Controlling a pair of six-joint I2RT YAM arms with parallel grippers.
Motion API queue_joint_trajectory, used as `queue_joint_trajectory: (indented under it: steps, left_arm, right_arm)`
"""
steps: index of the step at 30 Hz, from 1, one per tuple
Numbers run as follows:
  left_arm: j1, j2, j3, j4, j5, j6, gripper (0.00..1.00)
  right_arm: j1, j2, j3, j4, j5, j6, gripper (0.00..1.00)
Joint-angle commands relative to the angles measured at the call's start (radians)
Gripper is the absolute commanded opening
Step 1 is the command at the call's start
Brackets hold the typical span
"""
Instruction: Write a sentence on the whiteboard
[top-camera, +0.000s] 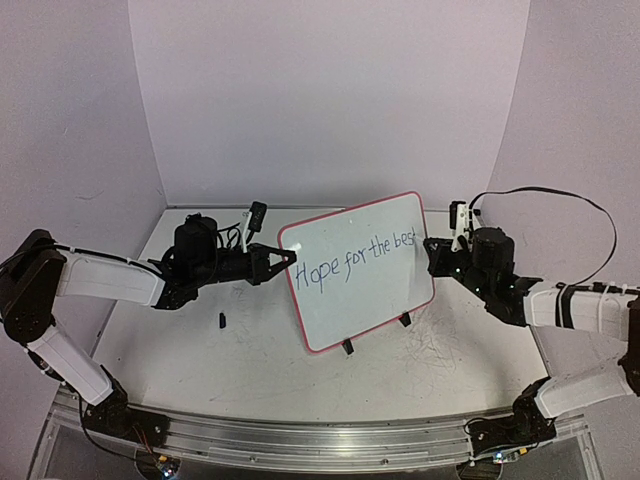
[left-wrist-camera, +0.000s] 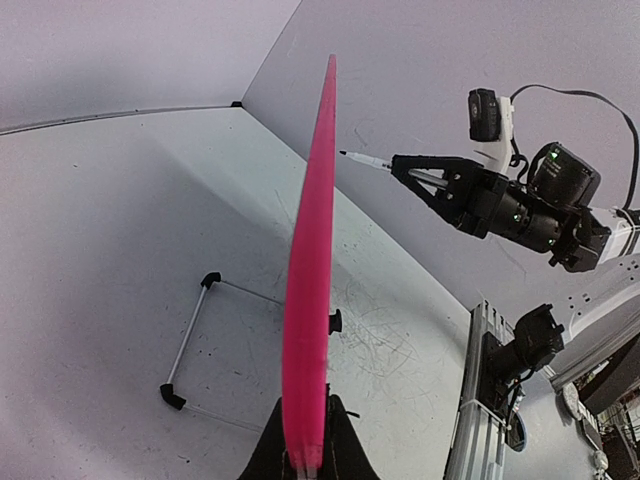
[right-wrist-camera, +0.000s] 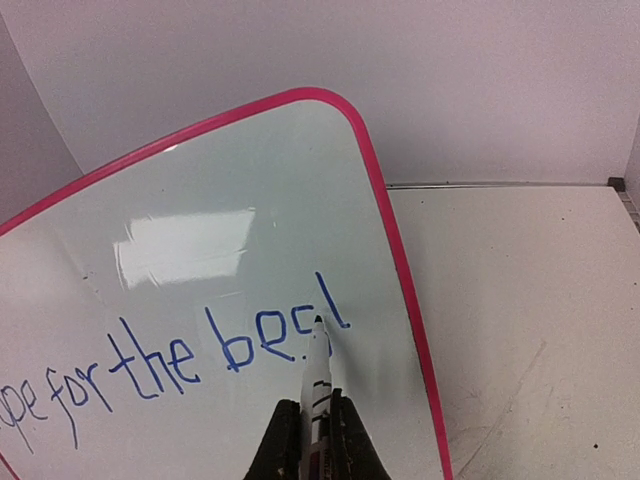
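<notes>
Nearly complete, the sentence (right-wrist-camera: 150, 365) spans the whiteboard (top-camera: 365, 300), clamped mid-table at its edge by the left gripper (top-camera: 285, 262); the right gripper (right-wrist-camera: 315, 418), grasping a marker (right-wrist-camera: 317, 362), probably next crosses the final "t" and adds the full stop.

You are losing the first letters of the sentence (right-wrist-camera: 150, 370) off the left edge of the right wrist view, and the marker (right-wrist-camera: 317, 375) is covering part of the last letters. The left wrist is showing you the whiteboard (left-wrist-camera: 310, 290) edge-on, its writing hidden. From above, a small black item (top-camera: 221, 320) is showing too small to name.
</notes>
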Motion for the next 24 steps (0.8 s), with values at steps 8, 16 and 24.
queue_joint_trajectory:
  steps: [8,16,24]
  left_arm:
    - [0.008,-0.026,0.022,-0.026,-0.05,0.081,0.0]
    - [0.008,-0.034,0.018,-0.028,-0.05,0.081,0.0]
    - [0.008,-0.03,0.018,-0.028,-0.052,0.077,0.0]
  right_arm:
    - [-0.002,0.037,0.055,0.069,-0.006,-0.007,0.0]
    - [-0.003,0.063,0.06,0.055,0.05,0.008,0.0]
    - [-0.003,0.03,0.055,0.043,0.082,0.0,0.0]
